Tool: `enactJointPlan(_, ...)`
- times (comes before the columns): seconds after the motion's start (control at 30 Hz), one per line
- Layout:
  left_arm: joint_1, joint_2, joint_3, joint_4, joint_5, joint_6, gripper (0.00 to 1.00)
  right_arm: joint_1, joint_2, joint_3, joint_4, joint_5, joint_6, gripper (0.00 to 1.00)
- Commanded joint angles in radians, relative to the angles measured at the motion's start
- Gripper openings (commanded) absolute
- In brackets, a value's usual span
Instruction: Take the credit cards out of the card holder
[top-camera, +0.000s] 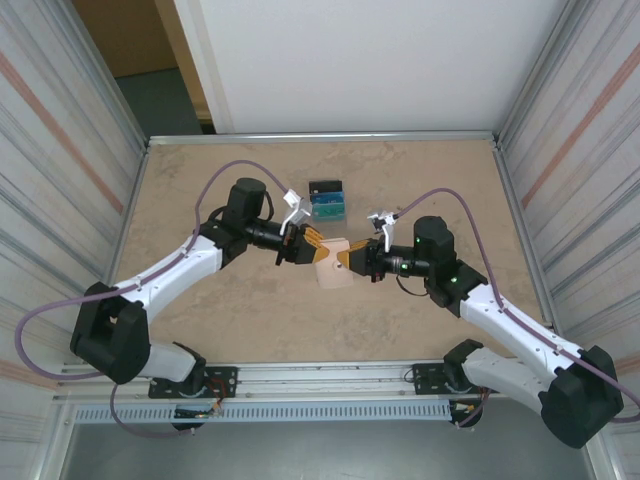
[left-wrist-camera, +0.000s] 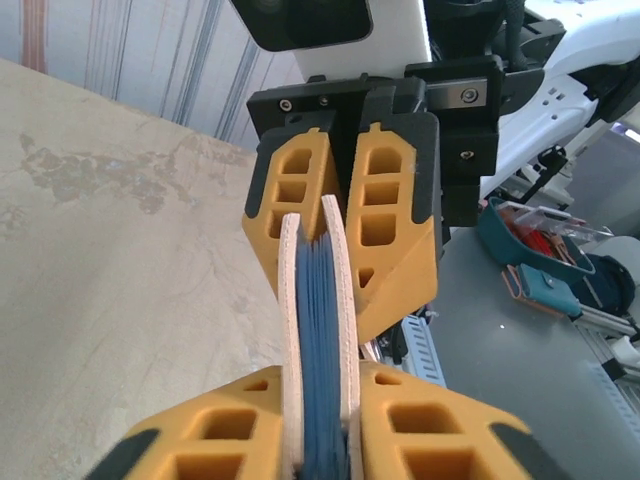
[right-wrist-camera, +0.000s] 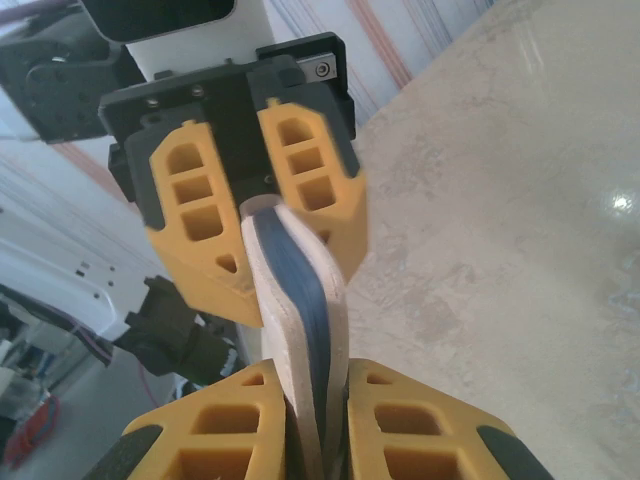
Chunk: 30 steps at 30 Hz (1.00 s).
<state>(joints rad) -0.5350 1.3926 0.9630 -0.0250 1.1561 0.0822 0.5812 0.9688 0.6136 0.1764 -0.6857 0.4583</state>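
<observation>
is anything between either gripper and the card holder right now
Nothing visible stands between them. The left gripper and the right gripper each pinch the card holder directly, from opposite ends.

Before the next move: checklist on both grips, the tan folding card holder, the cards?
1. Left gripper shut on the tan folding card holder: ok.
2. Right gripper shut on its opposite edge: ok.
3. Holder's mouth gapped, blue layers showing between its walls: ok.
4. Any card drawn out: not ok, none yet.
5. Black and teal pile apart from both grippers: ok.
</observation>
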Motion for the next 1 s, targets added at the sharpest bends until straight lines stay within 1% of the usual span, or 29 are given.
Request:
enactJointPlan(0.0, -0.010, -0.053, 0.022, 0.030, -0.061, -0.013, 0.49, -0.004, -0.020, 0.017, 0.003, 0.065, 0.002, 0.02)
enactJointPlan(0.03, -0.010, -0.060, 0.011, 0.039, -0.089, -0.026, 0.53, -0.007, -0.028, 0.015, -0.007, 0.089, 0.002, 0.02)
enactJointPlan(0.1, -0.010, -0.077, -0.021, 0.072, -0.156, -0.061, 0.66, -0.009, -0.047, 0.006, -0.016, 0.140, 0.007, 0.01)
enactJointPlan(0.13, -0.011, -0.085, -0.037, 0.099, -0.182, -0.084, 0.70, -0.012, -0.053, 0.002, -0.012, 0.155, 0.014, 0.01)
enactJointPlan(0.2, -0.011, -0.100, -0.085, 0.172, -0.231, -0.144, 0.73, -0.017, -0.066, -0.011, 0.009, 0.180, 0.035, 0.01)
enactJointPlan(0.3, -0.011, -0.103, -0.146, 0.296, -0.243, -0.253, 0.73, -0.022, -0.070, -0.021, 0.031, 0.211, 0.057, 0.00)
enactJointPlan(0.4, -0.010, -0.092, -0.193, 0.408, -0.249, -0.360, 0.72, -0.035, -0.056, -0.023, 0.064, 0.179, 0.084, 0.00)
enactJointPlan(0.5, -0.010, -0.074, -0.219, 0.452, -0.252, -0.414, 0.71, -0.037, -0.035, -0.016, 0.087, 0.150, 0.096, 0.01)
enactJointPlan(0.63, -0.017, -0.055, -0.224, 0.458, -0.227, -0.429, 0.71, -0.037, -0.011, -0.004, 0.109, 0.129, 0.103, 0.01)
enactJointPlan(0.77, -0.033, -0.036, -0.225, 0.456, -0.225, -0.428, 0.70, -0.036, 0.007, 0.004, 0.128, 0.105, 0.115, 0.01)
enactJointPlan(0.97, -0.034, -0.008, -0.231, 0.473, -0.202, -0.449, 0.59, -0.036, 0.008, 0.021, 0.122, 0.098, 0.114, 0.02)
